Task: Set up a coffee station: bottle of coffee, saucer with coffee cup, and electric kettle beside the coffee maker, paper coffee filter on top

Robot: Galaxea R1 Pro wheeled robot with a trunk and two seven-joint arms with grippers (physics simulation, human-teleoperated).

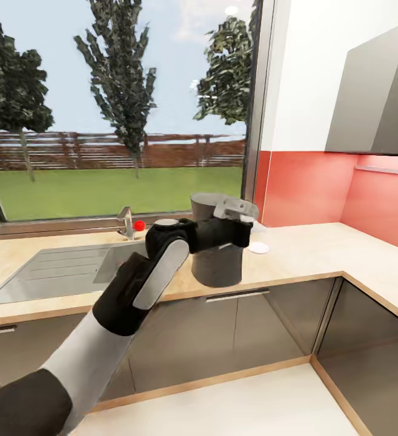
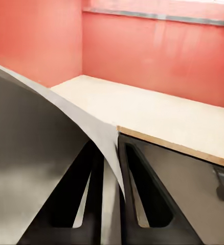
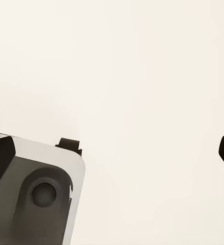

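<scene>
Left end effector (image 1: 242, 233) clamped on coffee maker (image 1: 218, 266) at near desk (image 1: 320, 254) edge, steadying it; saucer (image 1: 259, 247) behind.

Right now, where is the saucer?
In the head view the saucer lies flat on the countertop, just right of the coffee maker, near the red backsplash.
</scene>
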